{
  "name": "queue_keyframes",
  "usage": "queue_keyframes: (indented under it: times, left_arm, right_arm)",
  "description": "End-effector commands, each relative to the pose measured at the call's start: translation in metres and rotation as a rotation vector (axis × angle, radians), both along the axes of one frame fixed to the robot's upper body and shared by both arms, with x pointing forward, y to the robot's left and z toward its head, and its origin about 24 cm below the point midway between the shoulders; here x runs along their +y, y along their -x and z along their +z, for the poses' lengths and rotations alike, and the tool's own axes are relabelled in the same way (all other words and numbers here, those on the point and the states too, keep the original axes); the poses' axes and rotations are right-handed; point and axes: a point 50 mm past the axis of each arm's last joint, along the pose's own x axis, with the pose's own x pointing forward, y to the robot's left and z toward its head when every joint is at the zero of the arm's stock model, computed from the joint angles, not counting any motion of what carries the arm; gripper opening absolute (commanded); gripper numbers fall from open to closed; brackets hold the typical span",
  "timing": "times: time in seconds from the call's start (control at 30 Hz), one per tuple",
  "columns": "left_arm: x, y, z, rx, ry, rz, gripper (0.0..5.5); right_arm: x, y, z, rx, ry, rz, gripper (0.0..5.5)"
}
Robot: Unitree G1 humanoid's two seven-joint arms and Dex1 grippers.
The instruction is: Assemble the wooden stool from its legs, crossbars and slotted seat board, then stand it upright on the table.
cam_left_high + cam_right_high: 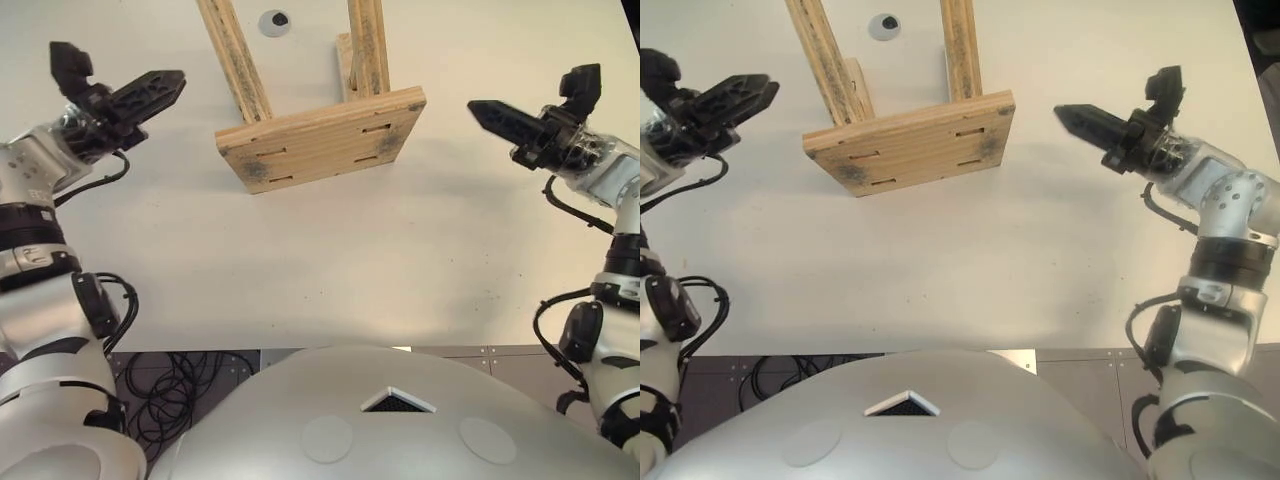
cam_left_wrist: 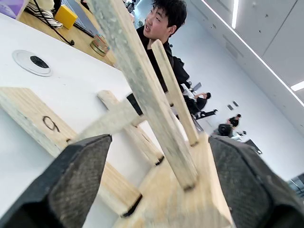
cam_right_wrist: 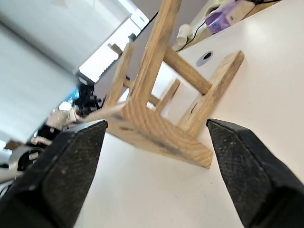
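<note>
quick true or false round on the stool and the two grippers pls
1. The stool stands upright on its legs. False: it lies on its side on the table, the slotted seat board facing the robot.
2. The left gripper and right gripper both have their fingers open. True.
3. The left gripper holds a leg. False: it holds nothing and is apart from the stool.
4. The stool lies between the two grippers. True.
5. A round grommet sits in the table beyond the seat board. True.
</note>
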Motion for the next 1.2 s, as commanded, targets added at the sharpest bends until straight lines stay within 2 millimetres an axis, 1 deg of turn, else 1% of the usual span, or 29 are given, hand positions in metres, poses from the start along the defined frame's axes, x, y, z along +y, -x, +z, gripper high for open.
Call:
queue_keyframes:
  times: [0.03,0.1,0.17,0.27,0.37,0.47,0.57,0.7,0.87,0.9,0.93,1.0,1.1,1.2]
  left_arm:
    - [0.007,0.022,-0.013,-0.13,-0.298,-0.062,3.74]
    - [-0.003,0.026,-0.021,-0.251,-0.455,-0.119,3.74]
    - [-0.015,0.031,-0.031,-0.335,-0.529,-0.18,3.74]
    - [-0.034,0.033,-0.04,-0.418,-0.57,-0.241,3.74]
    - [-0.04,0.029,-0.044,-0.454,-0.589,-0.248,3.74]
    - [-0.046,0.02,-0.044,-0.476,-0.588,-0.233,3.74]
    - [-0.051,0.015,-0.044,-0.496,-0.581,-0.24,3.25]
    - [-0.055,0.01,-0.046,-0.497,-0.577,-0.262,2.7]
    - [-0.046,-0.001,-0.045,-0.474,-0.587,-0.267,2.06]
    - [-0.044,-0.001,-0.045,-0.463,-0.574,-0.271,2.03]
    - [-0.045,-0.003,-0.04,-0.451,-0.532,-0.263,2.02]
    - [-0.048,-0.012,-0.022,-0.436,-0.409,-0.21,2.01]
    - [-0.06,-0.031,0.022,-0.438,-0.194,-0.116,2.01]
    - [-0.078,-0.042,0.063,-0.416,-0.082,-0.085,2.01]
  right_arm:
    - [0.021,0.001,-0.01,-0.167,0.258,0.124,3.84]
    - [0.031,-0.001,-0.016,-0.234,0.31,0.151,3.84]
    - [0.04,-0.008,-0.021,-0.28,0.323,0.149,3.84]
    - [0.052,-0.022,-0.025,-0.333,0.351,0.148,3.84]
    - [0.057,-0.032,-0.03,-0.349,0.372,0.158,3.84]
    - [0.065,-0.042,-0.034,-0.351,0.374,0.174,3.84]
    - [0.069,-0.045,-0.036,-0.348,0.36,0.203,3.32]
    - [0.077,-0.044,-0.039,-0.338,0.339,0.264,2.68]
    - [0.08,-0.04,-0.033,-0.313,0.265,0.312,2.0]
    - [0.08,-0.04,-0.031,-0.308,0.249,0.312,1.98]
    - [0.08,-0.04,-0.029,-0.299,0.22,0.307,1.97]
    - [0.081,-0.04,-0.018,-0.275,0.12,0.282,1.94]
    - [0.08,-0.044,0.003,-0.233,-0.072,0.233,1.81]
    - [0.075,-0.046,0.03,-0.202,-0.221,0.203,1.54]
